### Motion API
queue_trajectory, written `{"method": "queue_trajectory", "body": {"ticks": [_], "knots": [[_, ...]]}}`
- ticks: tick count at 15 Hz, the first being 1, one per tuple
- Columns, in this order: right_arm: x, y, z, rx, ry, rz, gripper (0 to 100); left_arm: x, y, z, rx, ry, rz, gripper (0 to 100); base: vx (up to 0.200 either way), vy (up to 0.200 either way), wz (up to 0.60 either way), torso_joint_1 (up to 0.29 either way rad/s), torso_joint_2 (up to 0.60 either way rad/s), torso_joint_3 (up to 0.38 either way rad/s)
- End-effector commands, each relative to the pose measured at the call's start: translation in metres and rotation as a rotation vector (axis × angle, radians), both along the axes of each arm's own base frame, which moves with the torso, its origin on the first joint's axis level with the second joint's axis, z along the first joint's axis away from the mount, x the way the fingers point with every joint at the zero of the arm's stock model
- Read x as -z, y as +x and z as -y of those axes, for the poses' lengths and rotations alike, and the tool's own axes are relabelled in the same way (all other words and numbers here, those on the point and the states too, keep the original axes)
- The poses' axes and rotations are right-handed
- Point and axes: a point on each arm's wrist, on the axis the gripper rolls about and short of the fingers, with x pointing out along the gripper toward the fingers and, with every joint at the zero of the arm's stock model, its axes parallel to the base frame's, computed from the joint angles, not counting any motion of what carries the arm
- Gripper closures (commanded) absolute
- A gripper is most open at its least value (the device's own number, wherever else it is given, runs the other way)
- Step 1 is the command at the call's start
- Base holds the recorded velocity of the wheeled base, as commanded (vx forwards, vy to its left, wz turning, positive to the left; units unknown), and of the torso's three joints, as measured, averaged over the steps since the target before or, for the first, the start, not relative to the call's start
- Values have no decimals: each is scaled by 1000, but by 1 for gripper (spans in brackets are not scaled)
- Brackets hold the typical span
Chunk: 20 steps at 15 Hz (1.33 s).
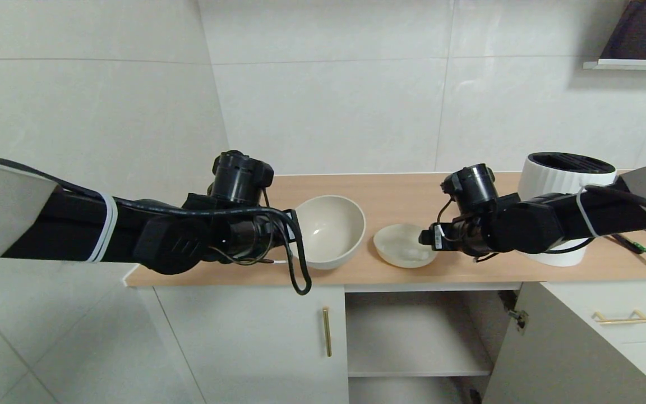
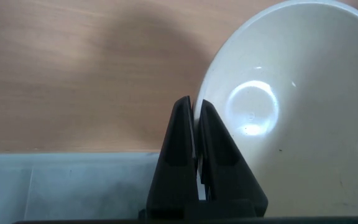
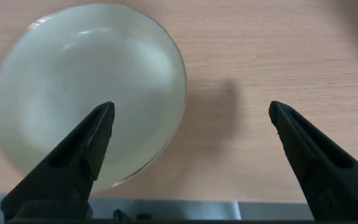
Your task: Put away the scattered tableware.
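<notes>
A large cream bowl (image 1: 331,227) (image 2: 291,124) sits on the wooden counter (image 1: 401,193), tipped with its opening toward me. My left gripper (image 1: 288,247) (image 2: 194,102) is shut on its near-left rim, which passes between the two black fingers. Just to the right lies a small pale shallow dish (image 1: 401,247) (image 3: 86,93). My right gripper (image 1: 427,238) (image 3: 191,109) stands open at the dish's right side. One finger (image 3: 95,140) is over the dish, the other over bare wood, and nothing is held.
A white ribbed cylindrical holder (image 1: 564,174) stands at the counter's right, with thin utensils (image 1: 637,249) lying beside it. Below the counter an open cabinet shows a bare shelf (image 1: 413,331); its door (image 1: 553,348) swings out to the right. A tiled wall is behind.
</notes>
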Motion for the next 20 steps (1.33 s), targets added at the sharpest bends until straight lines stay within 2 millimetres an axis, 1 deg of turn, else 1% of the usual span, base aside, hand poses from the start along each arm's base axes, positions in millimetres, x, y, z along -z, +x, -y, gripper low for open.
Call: {"method": "queue_trajectory", "body": {"ticks": [1,2,3,6,8,10,11,13,15,16,17,18,20], "knots": [[11,6,0,8,-10,-19,0,-3,-2,-1,0,-4,7,100,0,0,0,0,0,0],[11,7,2,12,-10,-19,0,-4,-2,-1,0,-5,10,100,0,0,0,0,0,0],[11,7,2,12,-10,-19,100,-4,-2,-1,0,-6,11,100,0,0,0,0,0,0],[17,9,1,10,-16,-33,100,-4,-2,-1,-2,-7,11,100,0,0,0,0,0,0],[17,9,1,9,-13,-33,100,-8,-4,-2,0,-9,18,100,0,0,0,0,0,0],[12,8,1,12,-4,-21,100,-11,-6,-3,0,-13,25,100,0,0,0,0,0,0],[5,5,3,15,6,-9,100,-12,-7,-3,1,-15,27,100,0,0,0,0,0,0],[-11,-7,5,11,18,-8,100,-16,-12,-6,2,-16,33,100,0,0,0,0,0,0],[-25,-24,8,-26,98,-48,100,-21,-23,-11,6,-22,53,100,0,0,0,0,0,0],[-31,-34,11,-68,132,-76,100,-24,-29,-12,19,-25,70,100,0,0,0,0,0,0],[-34,-38,13,-81,142,-84,100,-24,-31,-12,29,-22,73,100,0,0,0,0,0,0],[-41,-51,18,-102,157,-95,100,-23,-39,-14,57,3,70,100,0,0,0,0,0,0],[-61,-76,29,-114,176,-64,100,-19,-64,-25,112,44,66,100,0,0,0,0,0,0]]}}
